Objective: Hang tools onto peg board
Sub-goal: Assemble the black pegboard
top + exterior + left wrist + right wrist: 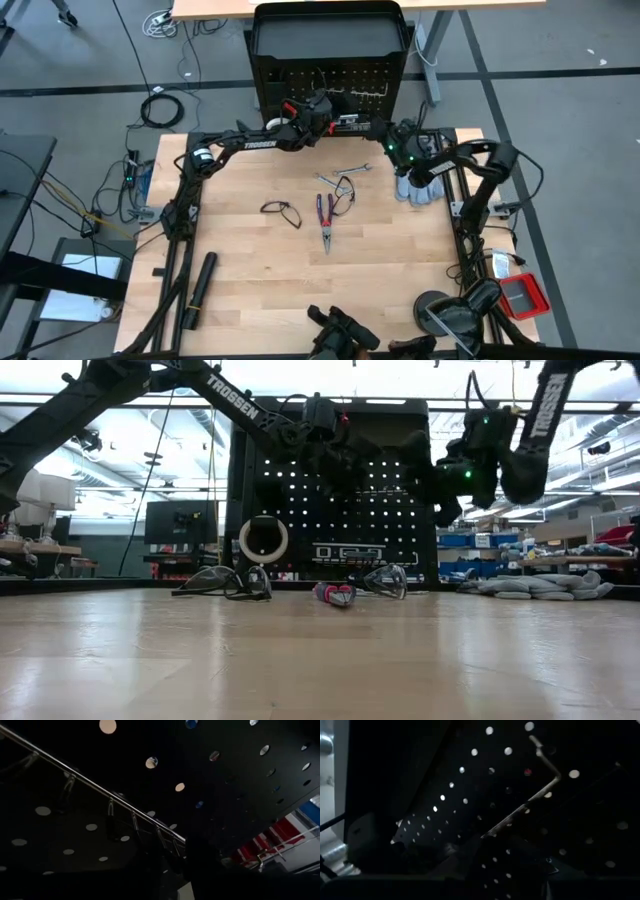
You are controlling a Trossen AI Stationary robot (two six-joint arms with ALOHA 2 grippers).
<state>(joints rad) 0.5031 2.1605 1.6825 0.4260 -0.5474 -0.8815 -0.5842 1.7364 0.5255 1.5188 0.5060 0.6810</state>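
The peg board (330, 60) stands upright at the table's far edge, black, with rows of holes (340, 510). A white tape ring (264, 540) hangs on its lower left, and a black strip with white squares (348, 552) sits low on it. My left gripper (322, 105) is up against the board's face (225, 795), close to a metal rail of hooks (100, 790). My right gripper (400, 142) is near the board's right side, facing a bent hook (545, 785). Two black-framed glasses (282, 212) (345, 190), the pliers (326, 218) and two silver wrenches (345, 172) lie on the table.
A long black cylinder (200, 285) lies near the table's left near corner. Grey gloves (420, 186) are heaped by the right arm's base. A round dark object (445, 312) and a red box (522, 296) sit at the right near corner. Bare wood (260, 280) stretches across the near half.
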